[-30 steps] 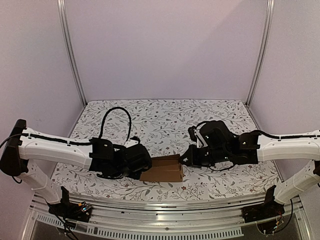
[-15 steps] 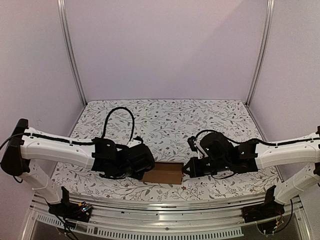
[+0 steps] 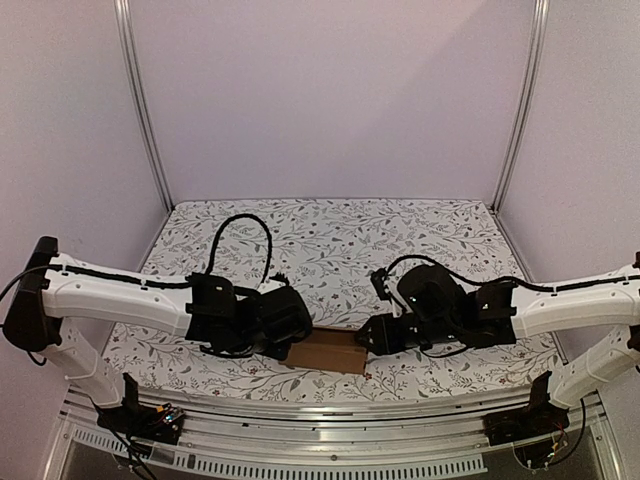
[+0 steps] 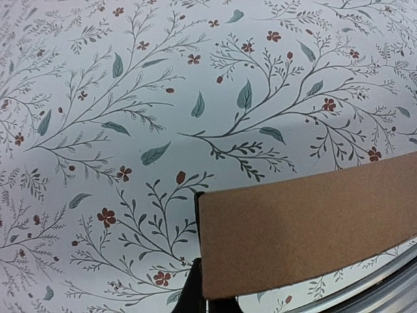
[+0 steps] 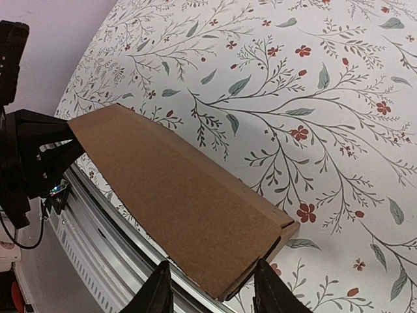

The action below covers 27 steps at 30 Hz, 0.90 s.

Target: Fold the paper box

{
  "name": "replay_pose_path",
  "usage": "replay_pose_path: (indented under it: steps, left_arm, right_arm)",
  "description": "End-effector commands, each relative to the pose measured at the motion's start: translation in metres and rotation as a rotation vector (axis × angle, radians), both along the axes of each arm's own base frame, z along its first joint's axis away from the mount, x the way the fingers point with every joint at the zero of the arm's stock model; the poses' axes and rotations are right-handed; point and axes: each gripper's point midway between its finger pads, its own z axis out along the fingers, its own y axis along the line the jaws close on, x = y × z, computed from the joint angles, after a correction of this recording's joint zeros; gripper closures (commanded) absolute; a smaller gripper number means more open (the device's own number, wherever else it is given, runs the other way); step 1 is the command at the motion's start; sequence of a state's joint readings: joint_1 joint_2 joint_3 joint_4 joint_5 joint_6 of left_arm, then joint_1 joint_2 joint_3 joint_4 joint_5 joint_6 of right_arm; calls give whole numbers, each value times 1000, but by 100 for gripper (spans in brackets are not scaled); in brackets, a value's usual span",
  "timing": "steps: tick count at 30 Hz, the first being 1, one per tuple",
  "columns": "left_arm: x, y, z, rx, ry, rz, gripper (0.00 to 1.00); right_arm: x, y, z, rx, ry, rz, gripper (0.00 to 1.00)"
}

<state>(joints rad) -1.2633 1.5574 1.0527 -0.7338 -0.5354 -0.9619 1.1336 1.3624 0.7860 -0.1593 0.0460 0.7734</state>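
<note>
The paper box [image 3: 326, 352] is plain brown cardboard, held up above the flowered cloth near the front edge between my two grippers. My left gripper [image 3: 291, 336] is at the box's left end. In the left wrist view its dark fingers [image 4: 193, 290] are pinched on the lower corner of a flat brown panel of the paper box [image 4: 306, 225]. The right gripper [image 3: 376, 338] is at the right end. In the right wrist view the paper box [image 5: 182, 189] runs away as a long closed slab, and my right gripper [image 5: 212, 267] stands open, its fingers either side of the near end.
A metal rail [image 3: 320, 412] runs along the table's front edge just below the box, also seen as the rail [image 5: 91, 235] in the right wrist view. Flowered cloth [image 3: 330, 240] covers the table behind. Lilac walls and upright posts [image 3: 140, 100] close in the sides.
The right gripper has opened and moved lower onto the box's right end. The box, which showed a raised flap, now lies flatter and closed. The left arm barely moved.
</note>
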Motion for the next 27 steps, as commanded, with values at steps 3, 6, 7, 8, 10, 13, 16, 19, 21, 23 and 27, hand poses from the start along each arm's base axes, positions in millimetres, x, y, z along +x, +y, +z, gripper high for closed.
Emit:
replay_pose_path:
  steps: [3, 6, 7, 8, 10, 13, 16, 19, 21, 23, 27]
  left_arm:
    - [-12, 4, 7, 5, 23, -27, 100]
    - [-13, 6, 6, 8, 28, -26, 100]
    - [-13, 6, 6, 5, 29, -25, 100]
    - [-14, 6, 5, 4, 30, -26, 100]
    - [-14, 6, 5, 6, 31, -25, 100]
    - [-15, 5, 4, -1, 34, -25, 100]
    - [-15, 5, 3, -4, 36, -24, 100]
    - [-16, 6, 2, -6, 38, -21, 100]
    - [-17, 6, 1, -8, 42, -22, 100]
    - [-18, 6, 1, -13, 45, -22, 100]
    - [-19, 5, 2, -32, 52, -31, 100]
  right_arm:
    - [8, -5, 41, -32, -106, 5, 54]
    - [13, -9, 55, -58, -147, 1, 54]
    - [14, -9, 61, -58, -160, 3, 54]
    - [15, -7, 65, -54, -173, 11, 55]
    - [16, -1, 74, -36, -182, 20, 59]
    - [19, 10, 80, -13, -190, 29, 74]
    - [25, 18, 76, -16, -193, 17, 91]
    - [29, 28, 65, -26, -200, -9, 100]
    - [31, 37, 60, -16, -207, -27, 100]
    - [33, 46, 52, -21, -211, -49, 100]
    - [34, 58, 43, -67, -268, -121, 100]
